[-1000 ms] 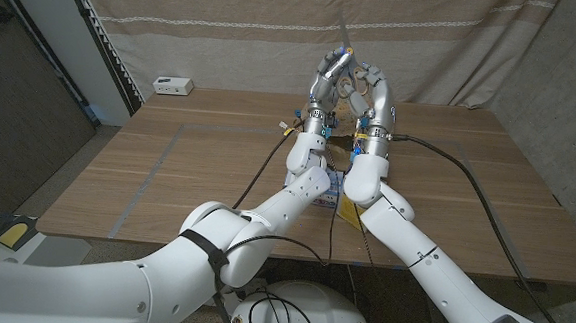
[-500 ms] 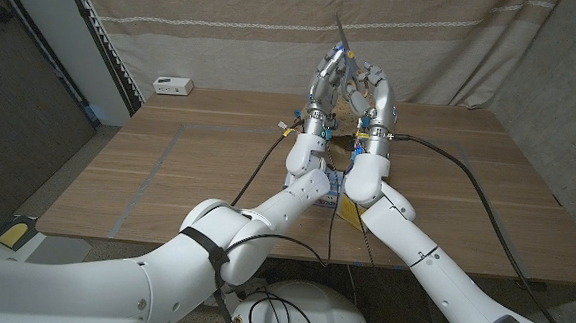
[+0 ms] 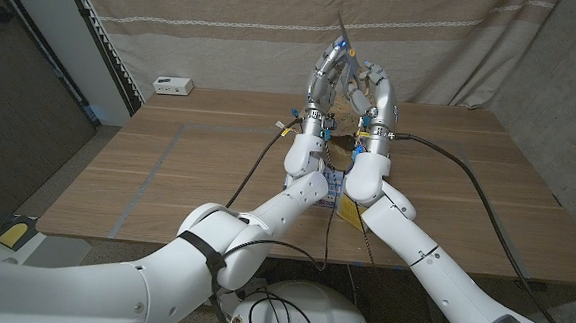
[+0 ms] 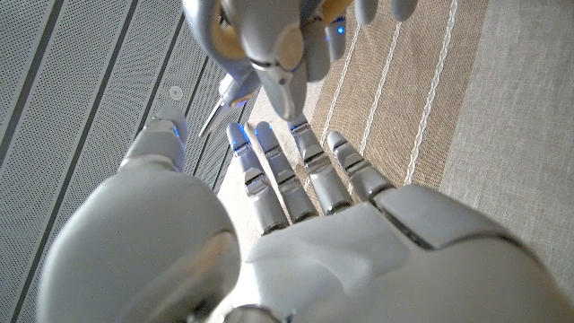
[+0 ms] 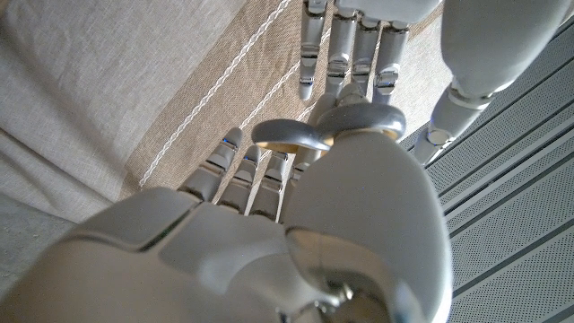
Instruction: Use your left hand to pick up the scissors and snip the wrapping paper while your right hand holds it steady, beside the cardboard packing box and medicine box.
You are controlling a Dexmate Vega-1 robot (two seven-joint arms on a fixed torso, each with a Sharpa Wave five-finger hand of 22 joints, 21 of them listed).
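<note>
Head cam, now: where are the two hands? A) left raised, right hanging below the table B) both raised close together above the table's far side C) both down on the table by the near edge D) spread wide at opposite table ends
B: the left hand and right hand stand side by side, fingers up against the curtain, well above the table.

Head view: we look down from above at the table, facing the far curtain. Both wrist views sit close behind their own hands, facing that curtain; each shares the other hand.
</note>
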